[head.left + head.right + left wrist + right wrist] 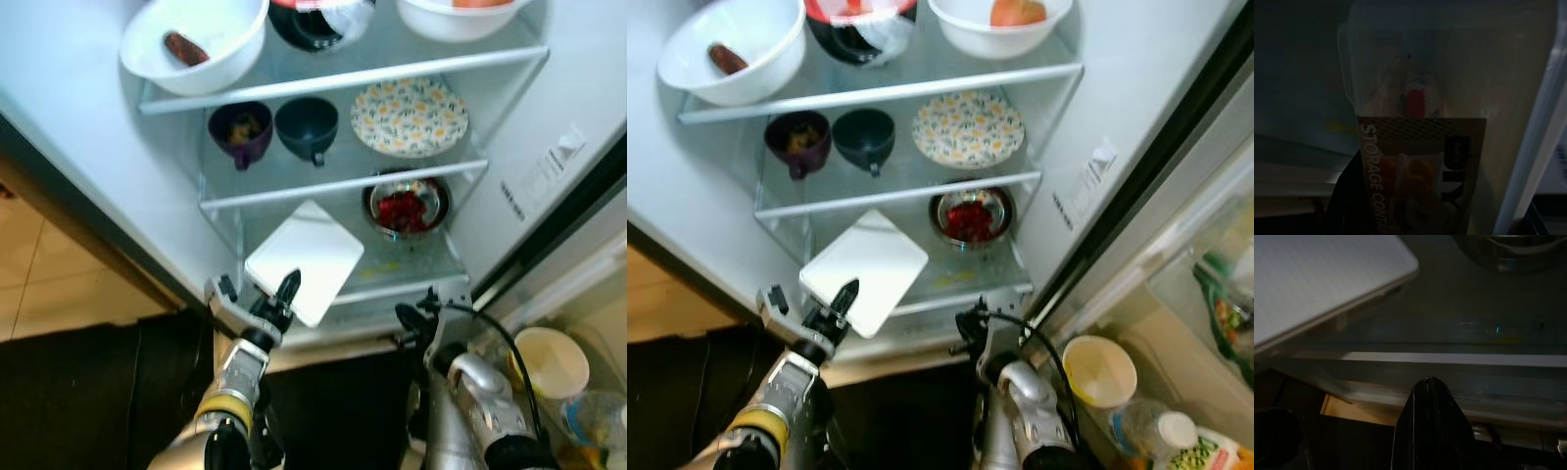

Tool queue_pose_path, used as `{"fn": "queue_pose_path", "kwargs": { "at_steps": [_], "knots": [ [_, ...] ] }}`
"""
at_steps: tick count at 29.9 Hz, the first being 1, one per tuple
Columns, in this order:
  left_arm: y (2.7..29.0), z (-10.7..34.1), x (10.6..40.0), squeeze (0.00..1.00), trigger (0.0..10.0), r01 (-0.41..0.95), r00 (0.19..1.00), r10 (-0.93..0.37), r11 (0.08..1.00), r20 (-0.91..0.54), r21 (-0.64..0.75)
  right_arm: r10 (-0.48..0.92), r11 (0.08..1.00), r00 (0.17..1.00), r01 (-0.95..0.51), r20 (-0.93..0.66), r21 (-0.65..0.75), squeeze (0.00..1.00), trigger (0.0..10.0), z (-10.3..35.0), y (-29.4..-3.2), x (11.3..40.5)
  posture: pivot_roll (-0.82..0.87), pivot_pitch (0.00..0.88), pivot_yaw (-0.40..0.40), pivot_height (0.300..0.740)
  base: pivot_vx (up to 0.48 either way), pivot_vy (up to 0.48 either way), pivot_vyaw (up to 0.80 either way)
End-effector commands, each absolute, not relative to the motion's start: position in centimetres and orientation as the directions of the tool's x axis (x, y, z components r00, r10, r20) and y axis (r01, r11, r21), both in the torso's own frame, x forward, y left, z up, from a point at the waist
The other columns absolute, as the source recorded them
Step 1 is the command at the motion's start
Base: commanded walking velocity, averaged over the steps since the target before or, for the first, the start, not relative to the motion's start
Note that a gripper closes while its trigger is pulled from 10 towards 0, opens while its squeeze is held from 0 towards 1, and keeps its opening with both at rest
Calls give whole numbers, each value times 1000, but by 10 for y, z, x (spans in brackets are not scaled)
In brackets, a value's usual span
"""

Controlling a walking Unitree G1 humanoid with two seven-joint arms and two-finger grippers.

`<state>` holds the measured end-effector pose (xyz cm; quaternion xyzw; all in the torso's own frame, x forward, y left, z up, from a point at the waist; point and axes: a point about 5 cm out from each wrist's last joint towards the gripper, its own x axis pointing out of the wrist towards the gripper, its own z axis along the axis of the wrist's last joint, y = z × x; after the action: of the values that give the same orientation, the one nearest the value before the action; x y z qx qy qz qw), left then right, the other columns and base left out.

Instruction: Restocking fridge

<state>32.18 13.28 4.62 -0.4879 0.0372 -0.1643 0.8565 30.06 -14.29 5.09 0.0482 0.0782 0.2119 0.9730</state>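
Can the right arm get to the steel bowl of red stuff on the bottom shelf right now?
Probably yes. The right pincer sits just below the shelf's front edge, with the steel bowl straight behind it. The white container held by the left pincer lies off to the left of that path.

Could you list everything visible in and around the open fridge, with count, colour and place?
bowls: two, white, top shelf, left and right
dark container: one, top shelf, middle
cups: two, purple and dark, middle shelf
patterned plate: one, floral, middle shelf
steel bowl: one, red contents, bottom shelf
storage container: one, white lid, bottom shelf
paper cup: one, door side
left pincer: at the container
right pincer: below the shelf edge, fingers together
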Motion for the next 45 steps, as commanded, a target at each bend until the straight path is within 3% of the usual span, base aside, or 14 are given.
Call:
{"fn": "queue_pose_path", "kwargs": {
  "at_steps": [1,8,11,14,19,36,37,38,39,45],
  "knots": [
    [127,37,317,0,10000,169,962,-270,457,45,-873,439,894,887,-417,-141,163,0,10000,46,-138,292,-151,422,71,430,0,0,0],
    [129,32,319,0,10000,18,988,-148,436,-52,-900,460,882,877,-435,-136,180,0,10000,50,-130,283,-172,433,72,430,0,0,0],
    [126,31,322,0,10000,-77,990,-80,384,-117,-920,474,874,871,-448,-131,189,0,10000,53,-124,276,-189,440,76,430,0,0,0],
    [123,32,323,0,10000,-80,989,-85,361,-119,-929,476,872,871,-449,-122,194,0,10000,54,-122,275,-198,444,78,430,0,0,0],
    [123,46,334,0,10000,-58,997,-38,239,-69,-969,510,845,857,-484,-72,228,0,10000,67,-111,262,-232,467,83,430,0,0,0],
    [158,46,336,0,10000,-199,967,205,226,-153,-953,516,830,856,-491,-30,263,0,10000,87,-101,249,-329,489,76,430,0,0,0],
    [161,46,336,361,10000,-207,963,218,225,-158,-952,516,829,856,-491,-29,266,0,10000,89,-101,248,-330,489,75,430,0,0,0],
    [162,46,336,361,10000,-211,961,226,224,-160,-952,517,829,855,-492,-29,267,0,10000,89,-100,247,-330,489,75,430,0,0,0],
    [166,46,336,1000,10000,-214,956,244,213,-160,-953,520,827,854,-495,-28,268,0,10000,90,-100,246,-337,490,73,430,0,0,0],
    [178,51,338,1000,10000,-208,944,296,196,-144,-958,547,803,837,-526,1,280,0,10000,98,-95,244,-334,489,72,430,0,0,0]
  ]
}}
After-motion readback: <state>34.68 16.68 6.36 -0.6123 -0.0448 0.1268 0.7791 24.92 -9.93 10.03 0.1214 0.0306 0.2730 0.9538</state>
